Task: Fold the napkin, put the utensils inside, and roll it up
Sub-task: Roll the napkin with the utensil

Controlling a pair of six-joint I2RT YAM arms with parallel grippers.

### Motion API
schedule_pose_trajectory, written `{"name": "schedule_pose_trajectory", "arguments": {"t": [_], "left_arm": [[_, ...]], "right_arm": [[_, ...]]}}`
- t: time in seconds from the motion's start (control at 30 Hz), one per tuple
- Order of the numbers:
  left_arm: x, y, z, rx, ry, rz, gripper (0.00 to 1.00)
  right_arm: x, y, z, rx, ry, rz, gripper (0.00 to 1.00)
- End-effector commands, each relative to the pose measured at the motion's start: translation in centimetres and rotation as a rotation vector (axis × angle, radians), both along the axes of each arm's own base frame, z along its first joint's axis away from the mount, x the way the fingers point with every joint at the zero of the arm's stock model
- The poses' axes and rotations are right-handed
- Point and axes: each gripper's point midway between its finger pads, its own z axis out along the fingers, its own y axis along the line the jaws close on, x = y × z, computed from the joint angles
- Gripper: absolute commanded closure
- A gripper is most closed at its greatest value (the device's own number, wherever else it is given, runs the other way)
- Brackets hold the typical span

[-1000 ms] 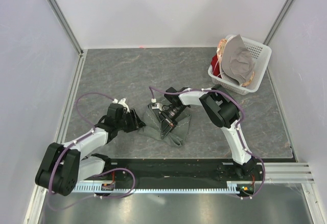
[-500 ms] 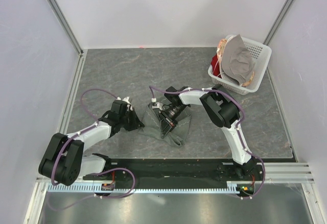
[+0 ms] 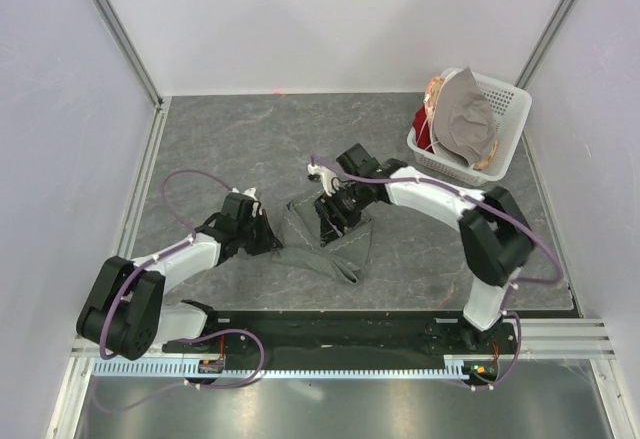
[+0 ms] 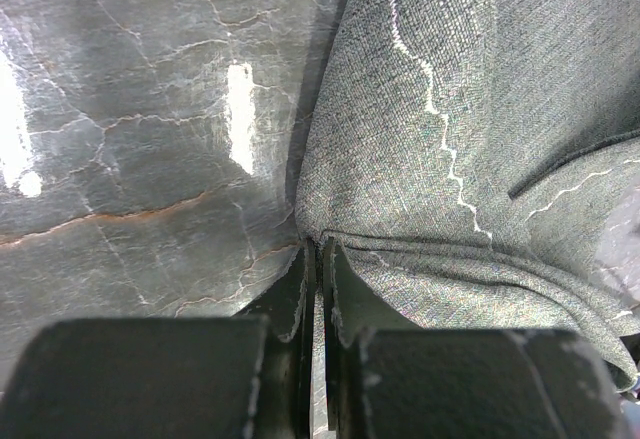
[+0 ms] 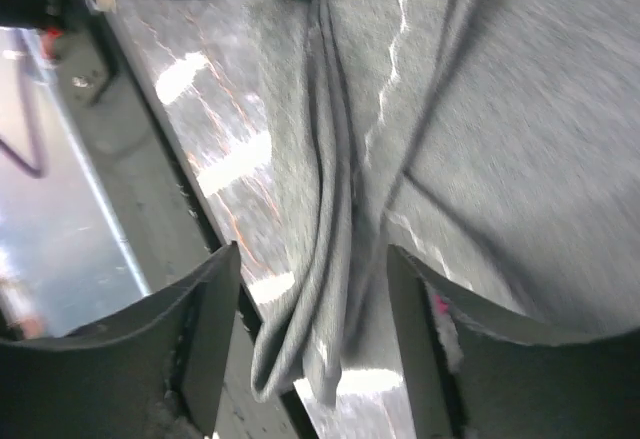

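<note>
One napkin [image 3: 352, 249] is seen crumpled on the desk [image 3: 230, 139], pinched at its edge by the left claw [image 4: 318, 256]. The right claw [image 5: 310, 259] is spread wide over it. One basket [image 3: 505, 109] is seen.

The left arm [image 3: 180, 261] and the right arm [image 3: 432, 195] looked alike: smooth white shell links between bulky matte-black round joint housings, each trailed by a loose purple cable [image 3: 186, 181] fastened with small white ties. Each ended in black, the left gripper [image 3: 271, 241] with flat, dark, rough-edged fingers [image 4: 290, 299] and the right gripper [image 3: 330, 218] with broad, curved grey-black fingers [image 5: 212, 329]. Both bases stood on a long black mounting rail [image 3: 330, 331] at six o'clock, edged by a slotted silver cable tray [image 3: 320, 369].
</note>
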Motion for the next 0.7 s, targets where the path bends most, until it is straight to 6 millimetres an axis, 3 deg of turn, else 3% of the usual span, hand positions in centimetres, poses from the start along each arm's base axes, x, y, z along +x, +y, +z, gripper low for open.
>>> {"name": "schedule_pose_trajectory", "arguments": {"t": [0.0, 0.1, 0.13, 0.33, 0.67], "left_arm": [[-0.3, 1.7, -1.3, 0.11, 0.022, 0.009, 0.98], [-0.3, 1.7, -1.3, 0.112, 0.021, 0.006, 0.98], [-0.3, 1.7, -1.3, 0.112, 0.021, 0.006, 0.98], [-0.3, 1.7, -1.3, 0.11, 0.022, 0.005, 0.98], [-0.3, 1.8, -1.4, 0.117, 0.024, 0.008, 0.98]], "right_arm": [[1.0, -2.2, 1.5, -0.102, -0.278, -0.091, 0.3], [-0.8, -4.1, 1.4, -0.17, -0.366, -0.115, 0.22], [-0.6, -4.6, 2.2, -0.183, -0.426, -0.136, 0.21], [-4.7, -4.0, 2.2, -0.184, -0.463, -0.108, 0.18], [-6.7, -3.8, -0.8, -0.254, -0.474, -0.036, 0.18]]}}
